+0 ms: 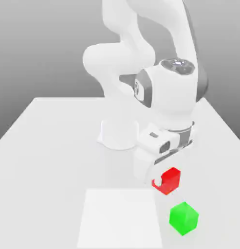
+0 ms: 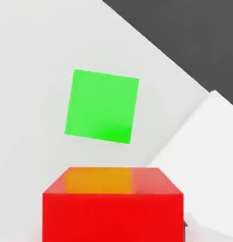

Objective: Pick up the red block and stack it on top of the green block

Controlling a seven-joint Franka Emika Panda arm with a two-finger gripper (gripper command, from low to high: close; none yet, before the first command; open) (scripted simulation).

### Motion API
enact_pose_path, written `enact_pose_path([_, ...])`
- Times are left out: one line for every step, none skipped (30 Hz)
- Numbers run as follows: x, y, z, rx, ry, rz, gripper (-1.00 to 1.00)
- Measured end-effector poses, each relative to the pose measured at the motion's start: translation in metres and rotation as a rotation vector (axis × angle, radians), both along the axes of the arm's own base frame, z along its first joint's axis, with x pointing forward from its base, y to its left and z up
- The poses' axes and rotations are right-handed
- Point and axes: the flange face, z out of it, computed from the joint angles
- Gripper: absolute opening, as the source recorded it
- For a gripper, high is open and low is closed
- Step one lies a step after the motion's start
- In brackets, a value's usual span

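The red block (image 1: 169, 180) sits between the fingers of my gripper (image 1: 165, 183), which is shut on it; one white fingertip (image 1: 157, 183) shows against the block's side facing the exterior view's left. In the hand view the red block (image 2: 113, 208) is very close, and the green block (image 2: 102, 106) lies beyond it. The green block (image 1: 183, 218) rests on the table, nearer the front edge and slightly toward the exterior view's right of the red one. The two blocks are apart.
A paler white square patch (image 1: 119, 219) lies on the table (image 1: 53, 146) to the exterior view's left of the green block. The arm's round base (image 1: 118, 132) stands behind the blocks. The table's edge meets dark ground (image 2: 184, 33) in the hand view.
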Motion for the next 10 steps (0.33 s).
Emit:
enact_pose_path([0.006, 0.011, 0.002, 0.0, 0.0, 0.046, -1.0])
enact_pose_path([0.011, 0.014, -0.003, 0.0, 0.0, 0.064, -1.0])
enact_pose_path([0.013, 0.016, -0.012, 0.0, 0.0, 0.072, -1.0])
enact_pose_path([0.015, 0.016, -0.023, 0.0, 0.0, 0.076, -1.0])
enact_pose_path([0.015, 0.017, -0.035, 0.0, 0.0, 0.078, -1.0])
enact_pose_path([0.015, 0.016, -0.048, 0.0, 0.0, 0.079, -1.0])
enact_pose_path([0.015, 0.016, -0.055, 0.0, 0.0, 0.079, 1.0])
enact_pose_path([0.015, 0.016, -0.055, 0.0, 0.0, 0.079, 1.0])
enact_pose_path([0.015, 0.016, -0.055, 0.0, 0.0, 0.079, 1.0])
enact_pose_path([0.015, 0.016, -0.055, 0.0, 0.0, 0.079, 1.0])
